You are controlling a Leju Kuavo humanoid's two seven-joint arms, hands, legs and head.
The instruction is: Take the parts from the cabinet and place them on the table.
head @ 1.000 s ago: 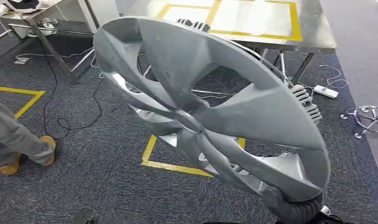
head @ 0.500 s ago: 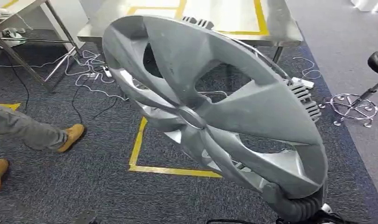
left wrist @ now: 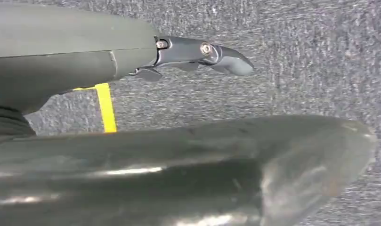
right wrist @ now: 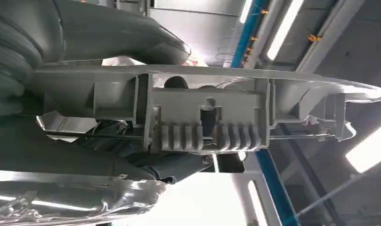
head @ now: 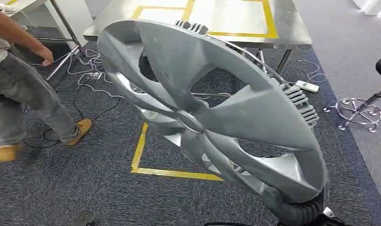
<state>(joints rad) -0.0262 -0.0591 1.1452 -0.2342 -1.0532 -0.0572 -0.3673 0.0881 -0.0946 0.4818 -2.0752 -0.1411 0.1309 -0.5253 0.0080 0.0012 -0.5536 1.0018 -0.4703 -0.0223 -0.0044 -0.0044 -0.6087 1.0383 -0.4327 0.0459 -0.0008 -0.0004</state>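
A large silver wheel cover [head: 202,108] with curved spokes is tilted in front of me and hides much of the floor. My right hand [head: 296,213] grips its lower rim at the bottom right. In the right wrist view the thick thumb [right wrist: 108,33] lies on one side of the rim's ribbed clip section [right wrist: 207,127], and darker fingers [right wrist: 169,167] are on the other side. My left hand [left wrist: 132,141] hangs over the carpet with nothing in it, one dark finger [left wrist: 202,49] held apart from the thumb.
A steel table [head: 292,28] marked with yellow tape stands ahead, behind the cover. A person [head: 19,84] in grey trousers stands at the left. Cables [head: 92,70], a power strip [head: 307,86] and a stool's chrome base [head: 358,110] are on the carpet, which has yellow floor tape [head: 169,173].
The camera has shifted, and the table sits more centred ahead. The person has stepped further into view at the left. The wheel cover stays in my right hand.
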